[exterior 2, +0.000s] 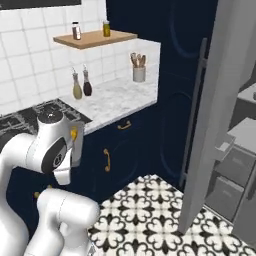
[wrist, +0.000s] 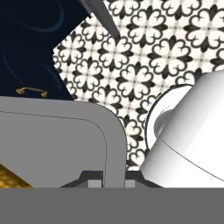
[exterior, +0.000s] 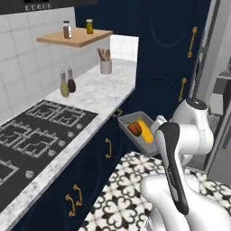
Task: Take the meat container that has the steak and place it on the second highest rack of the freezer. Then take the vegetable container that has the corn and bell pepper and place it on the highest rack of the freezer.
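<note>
Vegetable container, grey tray holding corn and bell pepper: carried level in mid-air beside the worktop edge, claw clamped on its rim for transfer to the freezer, door open.

The pictures are rendered, evenly and softly lit, with no single clear light source and no hard cast shadows. The white wall tiles and the marble counter read bright and flat, while the navy cabinets on the far side stay very dark, with only faint curved sheen on their fronts. The robot's white arm carries smooth grey shading on its undersides. All three views are slightly soft and low in detail, with blocky edges. The patterned floor is crisp enough in the hand view; the grey tray rim close to that camera looks smooth and featureless.
</note>
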